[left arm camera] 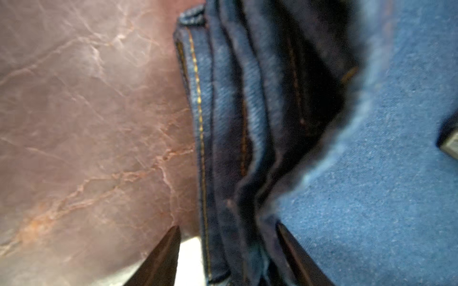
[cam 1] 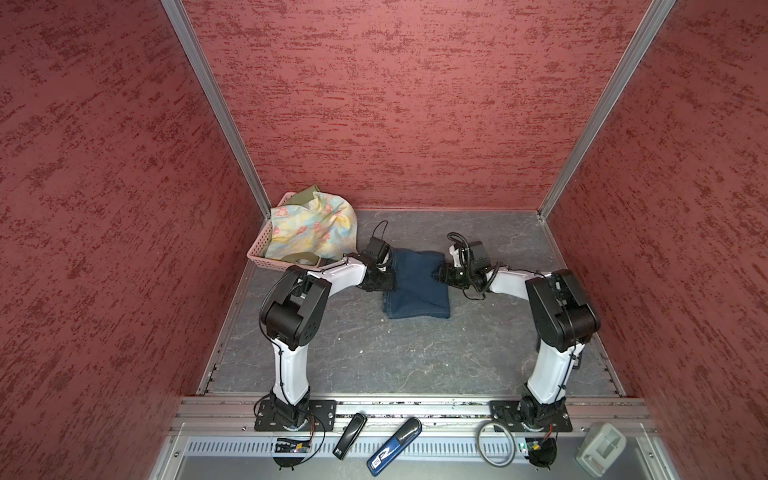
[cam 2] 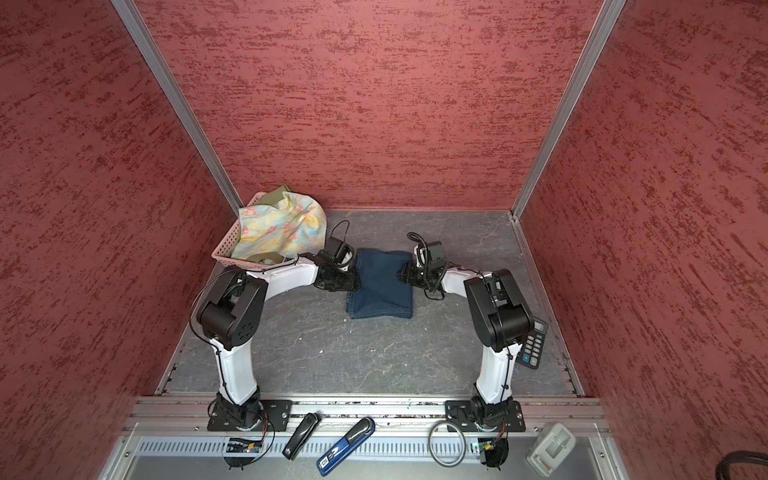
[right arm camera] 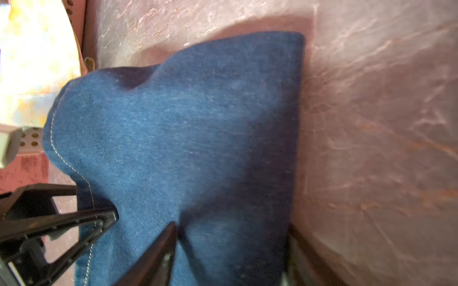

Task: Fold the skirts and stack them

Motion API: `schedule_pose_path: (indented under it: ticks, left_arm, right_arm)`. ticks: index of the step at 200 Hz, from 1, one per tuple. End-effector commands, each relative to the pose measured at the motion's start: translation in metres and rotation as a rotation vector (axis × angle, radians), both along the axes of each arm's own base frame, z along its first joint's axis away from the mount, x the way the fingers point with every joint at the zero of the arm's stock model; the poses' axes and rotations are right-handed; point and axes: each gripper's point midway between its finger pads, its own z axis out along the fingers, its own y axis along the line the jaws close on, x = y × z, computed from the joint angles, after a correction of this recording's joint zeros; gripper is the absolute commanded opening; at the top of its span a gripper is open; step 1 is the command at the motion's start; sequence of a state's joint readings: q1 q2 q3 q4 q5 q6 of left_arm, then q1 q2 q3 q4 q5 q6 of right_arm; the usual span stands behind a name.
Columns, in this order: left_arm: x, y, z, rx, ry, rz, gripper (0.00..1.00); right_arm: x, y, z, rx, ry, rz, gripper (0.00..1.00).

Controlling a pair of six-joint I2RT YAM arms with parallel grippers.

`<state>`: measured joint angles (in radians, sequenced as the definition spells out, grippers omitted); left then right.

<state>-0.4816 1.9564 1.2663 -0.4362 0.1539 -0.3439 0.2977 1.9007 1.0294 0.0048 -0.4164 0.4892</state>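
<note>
The dark denim skirt lies folded in a rough rectangle at the middle of the counter, toward the back. Its near edge is flat and straight, its far part humped. The left gripper meets its left edge and the right gripper its right edge, facing each other across the cloth.

The left wrist view shows what the top views can't: stacked denim layers with yellow stitching run between the left gripper fingers, and a sliver of bare counter shows beside one finger. In the right wrist view the right gripper straddles a fold of denim the same way. Neither gripper is clenched on the cloth yet; both are only set around it.

The floral skirt is heaped in the pink basket in the back-left corner, with the olive skirt peeking out beneath it. The basket sits near the left gripper. A calculator by the right wall shows in a top view only.

Bare counter lies open in front of the denim, between the two arms. A narrower strip runs behind it, up to the back wall.
</note>
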Motion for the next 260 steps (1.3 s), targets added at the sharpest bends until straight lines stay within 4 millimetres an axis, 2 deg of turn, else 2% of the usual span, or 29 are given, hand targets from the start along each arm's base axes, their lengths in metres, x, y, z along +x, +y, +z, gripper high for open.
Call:
schedule_pose_path:
  ticks: [1, 37, 73, 94, 106, 133, 144, 165, 191, 223, 242, 260]
  left_arm:
    - [-0.005, 0.004, -0.025, 0.025, 0.063, 0.001, 0.57]
    - [0.004, -0.004, -0.021, 0.008, 0.057, -0.003, 0.56]
    - [0.016, -0.007, -0.007, -0.006, 0.024, -0.002, 0.56]
    - [0.028, -0.009, 0.025, -0.075, -0.048, 0.011, 0.62]
    - [0.033, -0.012, 0.050, -0.153, -0.093, 0.019, 0.71]
    - [0.039, -0.011, 0.101, -0.315, -0.183, 0.036, 0.83]
    - [0.037, -0.010, 0.115, -0.321, -0.207, 0.031, 0.88]
    - [0.031, -0.008, 0.134, -0.341, -0.236, 0.032, 0.88]
    - [0.020, -0.007, 0.145, -0.343, -0.255, 0.028, 0.88]
    - [0.009, -0.007, 0.149, -0.351, -0.256, 0.029, 0.87]
    - [0.005, -0.010, 0.151, -0.349, -0.262, 0.022, 0.86]
    - [0.002, -0.011, 0.152, -0.349, -0.259, 0.020, 0.85]
  right_arm:
    - [0.001, 0.012, -0.003, 0.053, 0.001, 0.033, 0.45]
    - [0.014, 0.017, 0.007, 0.102, -0.051, 0.018, 0.00]
    - [0.030, 0.014, 0.016, 0.104, -0.087, -0.045, 0.00]
    - [0.044, 0.004, 0.023, 0.093, -0.107, -0.105, 0.00]
    - [0.054, -0.007, 0.029, 0.079, -0.119, -0.162, 0.00]
    - [0.082, -0.051, 0.036, 0.063, -0.120, -0.323, 0.00]
    - [0.093, -0.071, 0.038, 0.069, -0.117, -0.390, 0.00]
    - [0.113, -0.118, 0.046, 0.089, -0.138, -0.529, 0.00]
    - [0.130, -0.186, 0.056, 0.072, -0.176, -0.717, 0.00]
    - [0.136, -0.263, 0.057, 0.097, -0.196, -0.953, 0.00]
    - [0.134, -0.299, 0.059, 0.113, -0.222, -1.094, 0.00]
    - [0.128, -0.325, 0.058, 0.100, -0.233, -1.218, 0.00]
